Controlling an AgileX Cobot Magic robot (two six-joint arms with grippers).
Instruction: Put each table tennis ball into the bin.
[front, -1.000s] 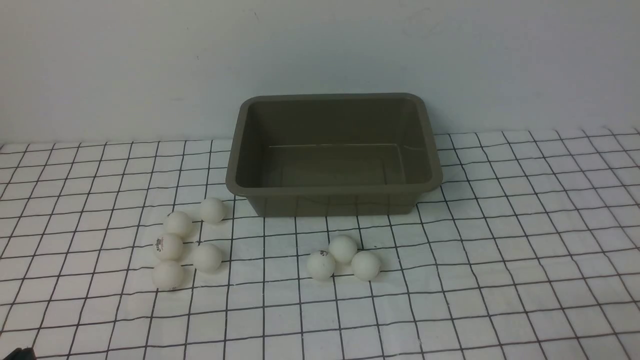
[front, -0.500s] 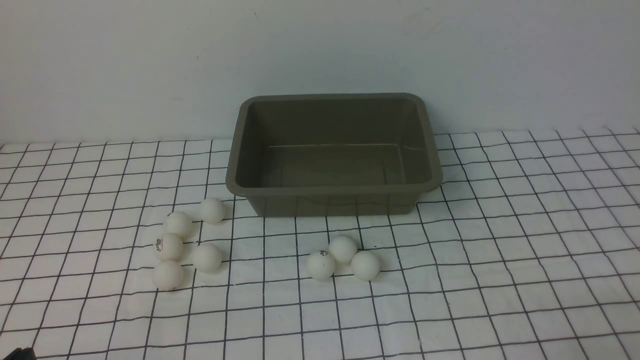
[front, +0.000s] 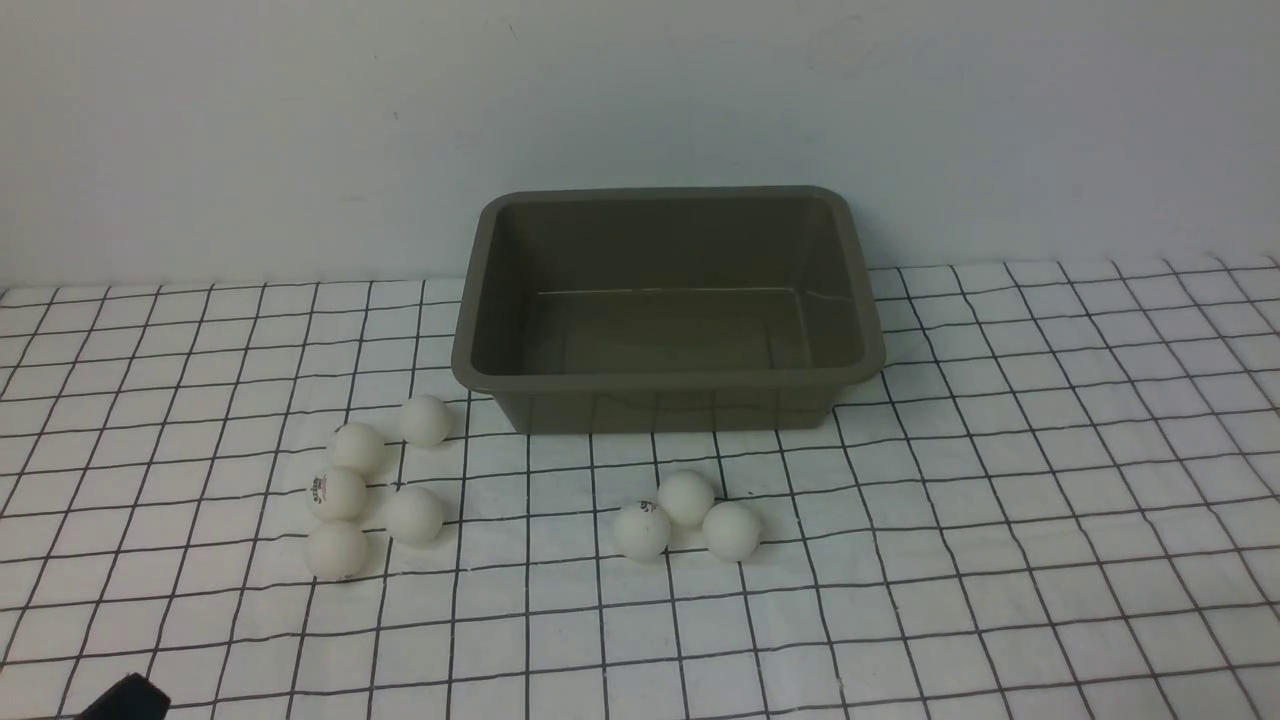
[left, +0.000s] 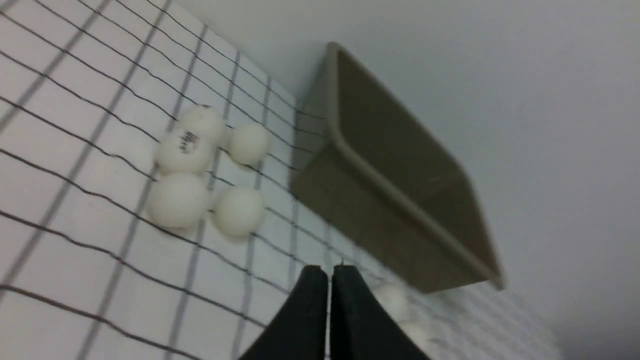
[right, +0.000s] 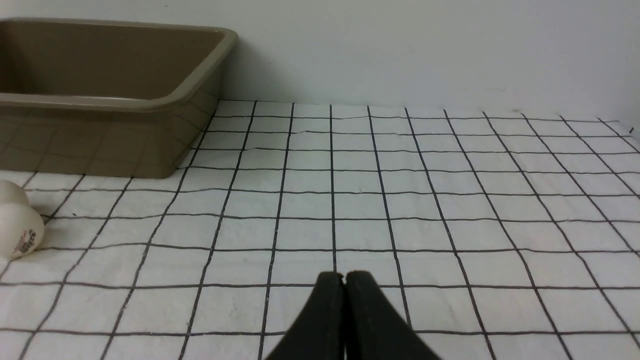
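A pale, plain wall (front: 640, 90) is rising behind the table (front: 1000, 520), whose white surface is carrying a grid of dark, slightly wavy lines (front: 950, 574).

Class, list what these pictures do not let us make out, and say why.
- Left gripper: mostly below the front view's bottom edge.
- Right gripper: outside the front view.
- Bin: its far outer wall is hidden behind its own rim and inside in the front view.
- Logo on the leftmost ball of the front trio: too small to read, front view.
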